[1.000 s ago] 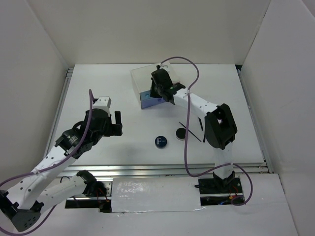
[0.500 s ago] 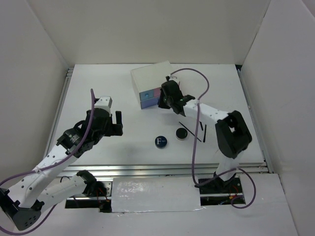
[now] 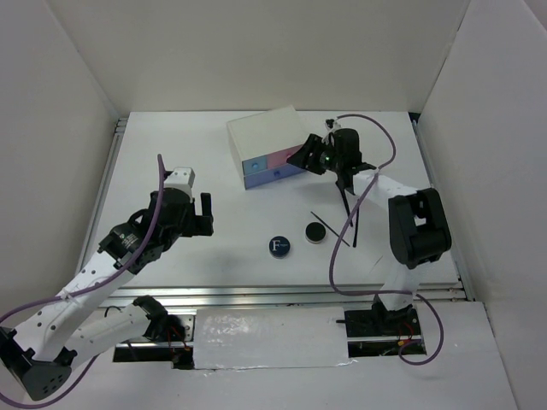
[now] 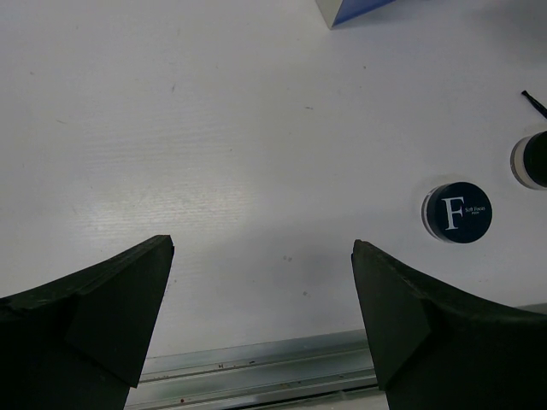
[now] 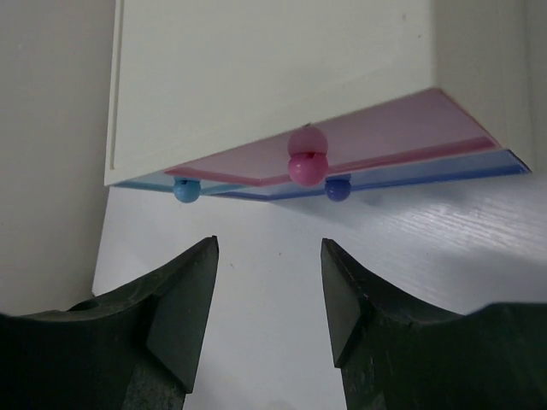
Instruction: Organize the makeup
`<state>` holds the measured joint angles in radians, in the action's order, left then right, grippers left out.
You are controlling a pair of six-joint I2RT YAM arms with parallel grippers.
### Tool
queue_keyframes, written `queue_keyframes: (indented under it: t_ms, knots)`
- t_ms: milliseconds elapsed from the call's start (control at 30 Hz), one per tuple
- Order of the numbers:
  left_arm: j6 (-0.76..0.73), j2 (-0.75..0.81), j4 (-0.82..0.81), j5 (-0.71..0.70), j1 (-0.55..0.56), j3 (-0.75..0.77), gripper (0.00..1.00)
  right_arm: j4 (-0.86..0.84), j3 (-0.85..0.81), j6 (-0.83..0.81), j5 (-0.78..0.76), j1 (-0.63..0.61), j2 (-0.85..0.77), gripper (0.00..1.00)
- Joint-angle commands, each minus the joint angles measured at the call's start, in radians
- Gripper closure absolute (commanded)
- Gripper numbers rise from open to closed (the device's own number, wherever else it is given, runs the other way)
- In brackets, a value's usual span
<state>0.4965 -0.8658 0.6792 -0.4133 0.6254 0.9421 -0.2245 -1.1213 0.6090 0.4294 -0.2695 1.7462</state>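
Top external view: a round dark-blue compact (image 3: 279, 248) with a white "F" on its lid lies flat near the middle of the white worktop (image 3: 171, 154), towards the front edge. Just to its right, not touching, sits a round black jar (image 3: 315, 231). A thin black brush (image 3: 320, 219) lies slanted beside the jar, on its far right side.

Further back stands a white box (image 3: 265, 137), turned at an angle, with pink and blue drawer fronts facing the arms. The right wrist view shows a pink knob (image 5: 307, 161) and two blue knobs on those fronts.

The right end effector (image 3: 306, 159) hovers close to the box's right corner, pointing at the drawers, its fingers spread apart with nothing between them. The left end effector (image 3: 206, 215) hangs over bare worktop, well left of the compact, fingers wide apart and holding nothing.
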Motion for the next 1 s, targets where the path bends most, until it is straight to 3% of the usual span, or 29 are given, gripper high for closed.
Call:
queue_keyframes:
  t_ms: [0, 333, 967]
  knots:
    - [-0.021, 0.019, -0.032, 0.004, 0.004, -0.006, 0.01, -0.055, -0.103, -0.002, 0.163, 0.021, 0.059, 0.41]
    - [-0.027, 0.011, -0.033, 0.011, 0.005, -0.005, 0.01, -0.099, -0.163, 0.04, 0.227, 0.056, 0.216, 0.44]
    - [-0.035, -0.002, -0.035, 0.024, 0.004, -0.002, 0.01, -0.098, -0.27, 0.084, 0.264, 0.069, 0.289, 0.54]
